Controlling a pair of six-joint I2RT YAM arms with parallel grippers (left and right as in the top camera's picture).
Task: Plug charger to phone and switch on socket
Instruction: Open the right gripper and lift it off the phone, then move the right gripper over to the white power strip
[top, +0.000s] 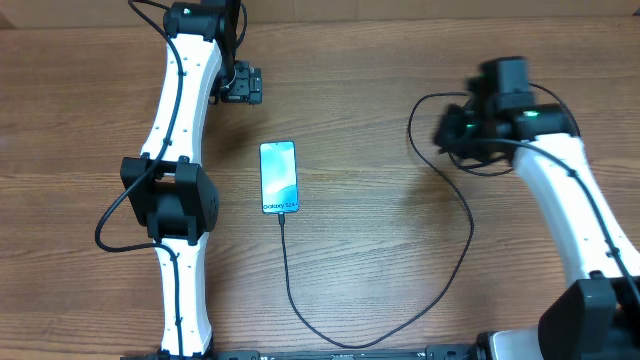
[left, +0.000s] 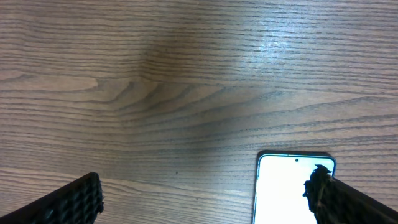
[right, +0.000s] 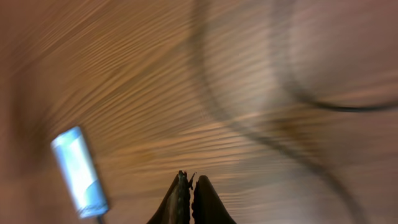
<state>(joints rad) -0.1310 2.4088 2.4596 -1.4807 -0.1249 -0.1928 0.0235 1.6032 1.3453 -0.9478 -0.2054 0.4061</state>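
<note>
Overhead: thin black charger cable (top: 470, 225) meets slim blue-lit phone (top: 279, 178), looks plugged. Right claw (right: 191, 180) together, empty; left claw (top: 243, 85) apart. Next: socket switch, unseen

- This looks like a robotics lab workstation.
- Two white jointed arms with black housings and trailing wiring, the left arm (top: 180, 100) and the right arm (top: 565, 190), are mounted at one edge of a wood-grain bench (top: 400, 60).
- A phone (top: 279, 177) and its charger (top: 284, 260) lie between them, laid out like test pieces.

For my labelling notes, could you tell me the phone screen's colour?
The phone has a light-blue screen, clearest in the overhead view.
</note>
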